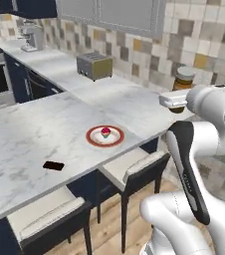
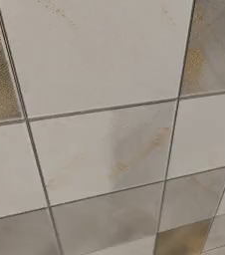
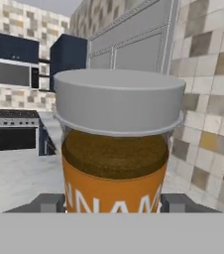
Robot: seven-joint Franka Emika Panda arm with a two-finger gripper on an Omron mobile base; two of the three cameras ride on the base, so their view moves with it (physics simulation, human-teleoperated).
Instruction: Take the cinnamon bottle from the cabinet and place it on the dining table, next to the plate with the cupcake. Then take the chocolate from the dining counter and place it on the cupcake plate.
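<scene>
The cinnamon bottle (image 3: pixel 116 149) is sitting upright between the two dark fingertips (image 3: pixel 47 202) of the gripper (image 1: pixel 176 102), which is pinching it low on its orange label, with the pale cap above the fingers. The gripper is holding it in the air above the far right end of the dining table (image 1: pixel 30 144), close to the tiled wall (image 1: pixel 204 45). The plate (image 1: pixel 105 136) with the cupcake (image 1: pixel 106 132) is lying below and to the left of the gripper, and the chocolate (image 1: pixel 53 165) is lying farther left still, near the table's front edge.

Robot arm (image 1: pixel 204 149): glossy white rounded shells, black joint band along the forearm, dark round cap at right; grey fingertips (image 3: pixel 47 202).
</scene>
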